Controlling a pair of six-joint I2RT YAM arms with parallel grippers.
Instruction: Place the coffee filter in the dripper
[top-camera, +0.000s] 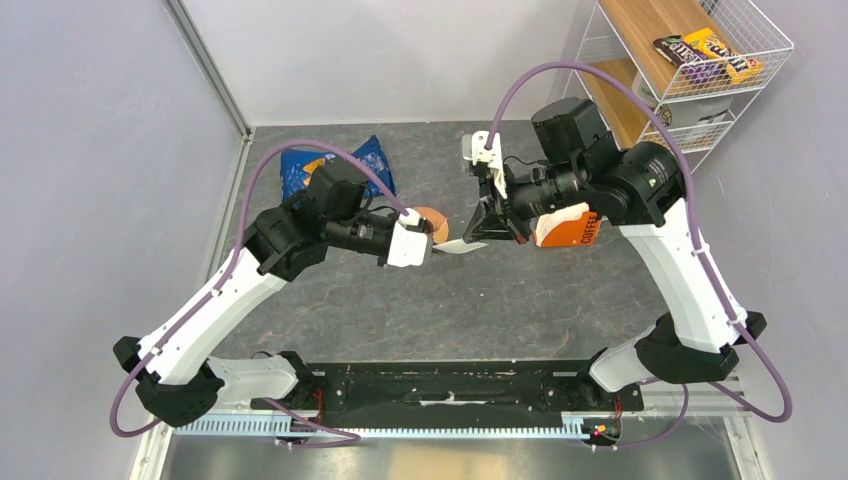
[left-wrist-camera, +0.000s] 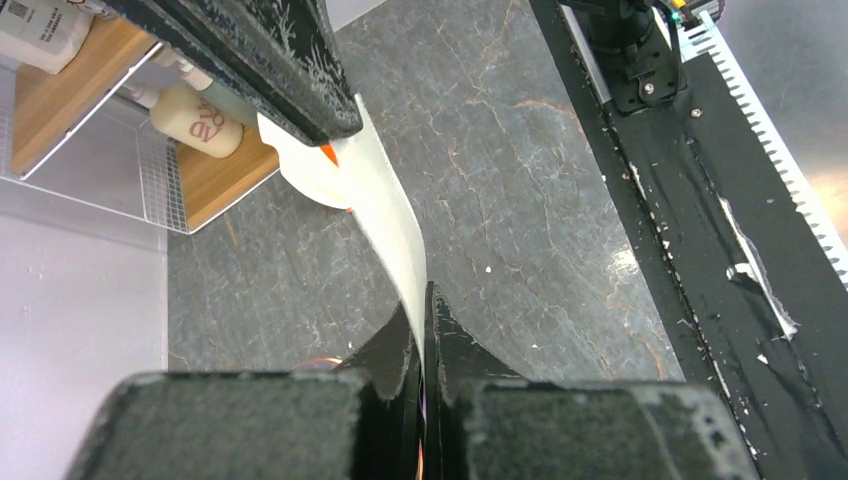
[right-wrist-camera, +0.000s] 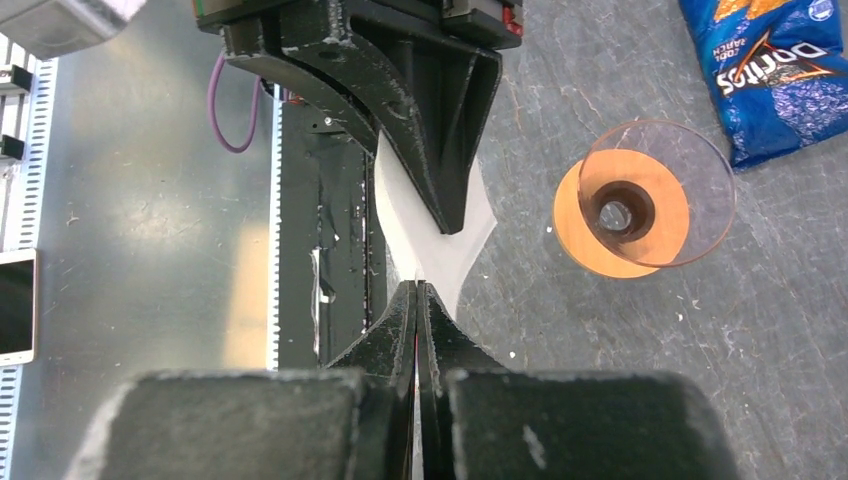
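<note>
- Paper first: the coffee filter (left-wrist-camera: 390, 220) hangs in the air above the bench (right-wrist-camera: 600, 380), stretched between the two hands, flat and slightly bowed rather than opened into a cone.
- The left hand (left-wrist-camera: 425, 310) is closed narrow on one edge of the filter, and the right hand (right-wrist-camera: 417, 300) is pinched tight on the opposite edge. Neither holds anything else.
- The dripper (right-wrist-camera: 590, 250) stands on the bench just beside the filter, empty, with its dark hollow facing up. The filter is not over it yet.
- My reading is that the step in hand is working the filter open in the air, so the left hand stays nearly still while the right pulls at the paper's edge. If they drift too far apart, the thin sheet will likely tear at a pinch point.
- Ease the tension a little so the paper can bulge open, then point the narrow end down over the hollow.
- Centre it before lowering, since a filter that lands on the flat orange rim would probably fold or tip out.
- Release the right side while the filter is still in the air, then let the other go gently once the tip sits inside so the dripper is not dragged.
- The blue chip bag (right-wrist-camera: 775, 70) lies near the dripper on the far side, so keep the approach away from it.
</note>
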